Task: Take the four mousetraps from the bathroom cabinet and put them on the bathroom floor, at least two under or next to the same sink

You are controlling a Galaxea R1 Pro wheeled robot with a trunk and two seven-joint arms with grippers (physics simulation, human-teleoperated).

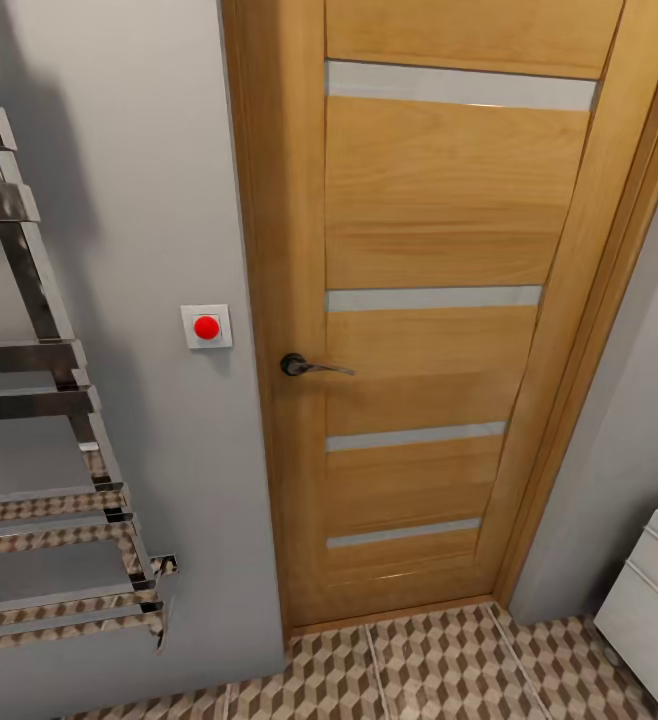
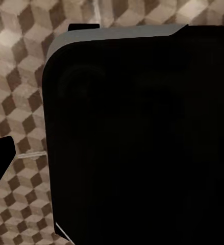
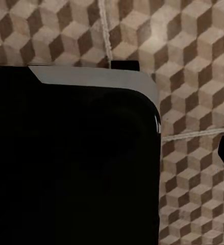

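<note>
Mousetraps, likely light, stiff and best pinched by their wooden edges, are nowhere among the closed door (image 1: 419, 320), towel rail (image 1: 49, 420) and patterned floor (image 1: 419, 670), and both my grippers are open and empty.

The cube-patterned bathroom floor (image 1: 419, 665) apparently meets the door's foot.

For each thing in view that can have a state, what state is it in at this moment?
Door: shut, flush in its frame.
Door handle: level, not pressed.
Towel rail: bare, nothing hung on it.
Red wall button: no sign of being pressed in; hard to tell.
White vanity: only a corner visible, fronts shut.
Floor: no mousetraps on the visible tiles.
</note>
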